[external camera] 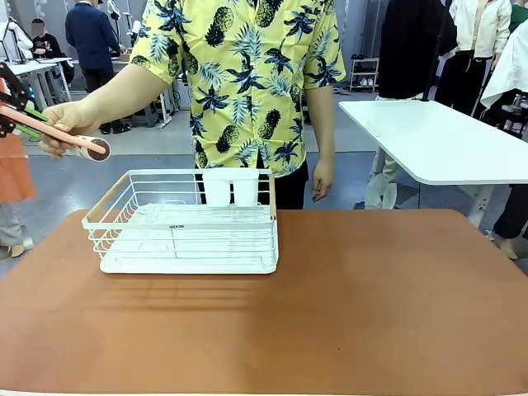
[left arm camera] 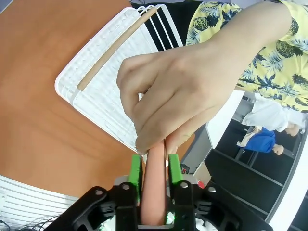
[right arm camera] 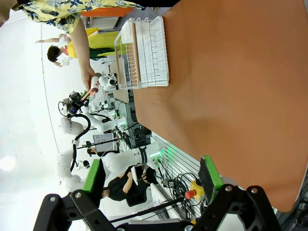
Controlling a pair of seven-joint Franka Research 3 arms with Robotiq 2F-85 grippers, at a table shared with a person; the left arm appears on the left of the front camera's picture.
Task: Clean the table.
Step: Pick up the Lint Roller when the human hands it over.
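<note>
My desk (external camera: 371,313) is matte terracotta across the lower frame. The dish rack (external camera: 190,262), left of centre, is white with pale wood rails. The person's shirt (external camera: 247,82), top centre, is yellow with dark blue leaves and pineapples. My left gripper (left arm camera: 155,160) is black with green pads; the tool (left arm camera: 154,197) is salmon-pink.

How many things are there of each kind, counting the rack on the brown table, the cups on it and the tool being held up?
dish rack: 1
white cups at the rack's far side: 2
pink-handled tool: 1
Total: 4
</note>
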